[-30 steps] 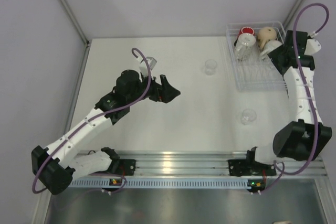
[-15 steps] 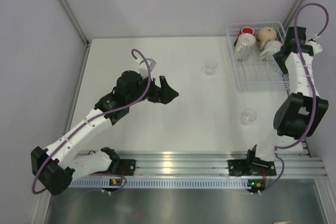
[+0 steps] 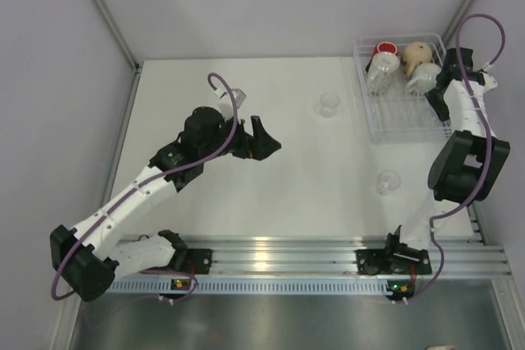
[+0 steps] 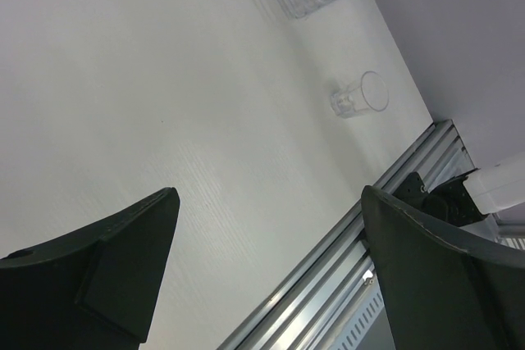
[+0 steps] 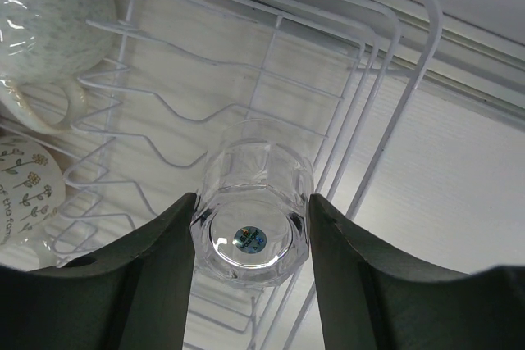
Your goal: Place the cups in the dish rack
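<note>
Right gripper (image 5: 251, 231): clamped on a clear glass tumbler (image 5: 254, 174) by its sides, base turned toward the wrist camera, mouth toward the wires. Hangs over the dish rack (image 5: 271, 47), just inside its right rim, above a free stretch of tines. Cannot tell whether glass and wire touch.

Farther along the rack, toward its far end: a speckled white mug (image 5: 37, 14) and a flower-printed white mug (image 5: 20, 178). From above, also a red cup (image 3: 384, 51), a beige mug (image 3: 417, 55) and a clear glass (image 3: 377, 75) at that end. Rack itself set in the far right corner of the table (image 3: 312, 202).

Judged as the placing step for this tumbler. Calls next for lowering it between the tines, clear of the rim wire, then parting the jaws and lifting straight out.

Left gripper (image 4: 269, 202): jaws wide apart, nothing between them, hovering above the table left of centre. Left to load, by the look of it: a far tumbler (image 3: 329, 104) near the far edge just left of the rack, and a near tumbler (image 3: 387, 182) toward the near right corner.

Writing: a small round blue sticker (image 5: 248, 241) on the held tumbler's base, print too small to read. On the flower-printed mug, a few dark letters cut by the frame edge, possibly "of the"; nothing else legible.
</note>
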You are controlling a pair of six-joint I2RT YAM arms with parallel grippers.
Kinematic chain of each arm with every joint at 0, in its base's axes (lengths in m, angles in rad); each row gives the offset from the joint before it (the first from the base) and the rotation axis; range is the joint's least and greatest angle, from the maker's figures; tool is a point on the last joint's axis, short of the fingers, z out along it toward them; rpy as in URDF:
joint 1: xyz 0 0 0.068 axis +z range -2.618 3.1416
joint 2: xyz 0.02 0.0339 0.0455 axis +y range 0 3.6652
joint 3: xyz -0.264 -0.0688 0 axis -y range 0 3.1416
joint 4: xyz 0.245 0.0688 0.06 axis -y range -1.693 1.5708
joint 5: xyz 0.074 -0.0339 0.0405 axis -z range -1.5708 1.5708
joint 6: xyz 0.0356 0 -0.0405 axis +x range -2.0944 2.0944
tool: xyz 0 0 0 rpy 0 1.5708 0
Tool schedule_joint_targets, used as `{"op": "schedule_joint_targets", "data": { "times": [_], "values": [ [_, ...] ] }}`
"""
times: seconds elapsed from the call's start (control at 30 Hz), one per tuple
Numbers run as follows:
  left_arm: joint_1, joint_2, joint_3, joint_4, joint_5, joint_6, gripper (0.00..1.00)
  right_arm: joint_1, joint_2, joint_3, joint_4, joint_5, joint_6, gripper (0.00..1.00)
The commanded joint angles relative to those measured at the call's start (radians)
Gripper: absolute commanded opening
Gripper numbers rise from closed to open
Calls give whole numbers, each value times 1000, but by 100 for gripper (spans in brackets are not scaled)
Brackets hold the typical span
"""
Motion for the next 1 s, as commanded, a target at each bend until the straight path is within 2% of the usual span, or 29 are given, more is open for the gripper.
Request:
{"op": "schedule_joint_targets", "data": {
  "times": [0.0, 0.53, 0.63, 0.7, 0.73, 0.83, 0.97],
  "values": [
    [-1, -42, 41, -2, -16, 27, 98, -16, 42, 9, 42, 36, -12, 0],
    [-1, -88, 21, -3, -46, 41, 98, -30, 151, 21, 41, 69, -44, 1],
    [-1, -94, 18, -9, -54, 39, 98, -30, 165, 53, 19, 70, -54, 22],
    [-1, -97, 16, -12, -62, 39, 98, -30, 169, 72, 6, 75, -57, 29],
    [-1, -100, 15, -11, -65, 39, 98, -30, 169, 76, 2, 76, -57, 37],
    [-1, -103, 15, -11, -76, 36, 98, -30, 157, 84, -11, 79, -58, 53],
    [-3, -105, 18, -12, -66, 41, 98, -30, 137, 88, -16, 73, -64, 67]
  ]
}}
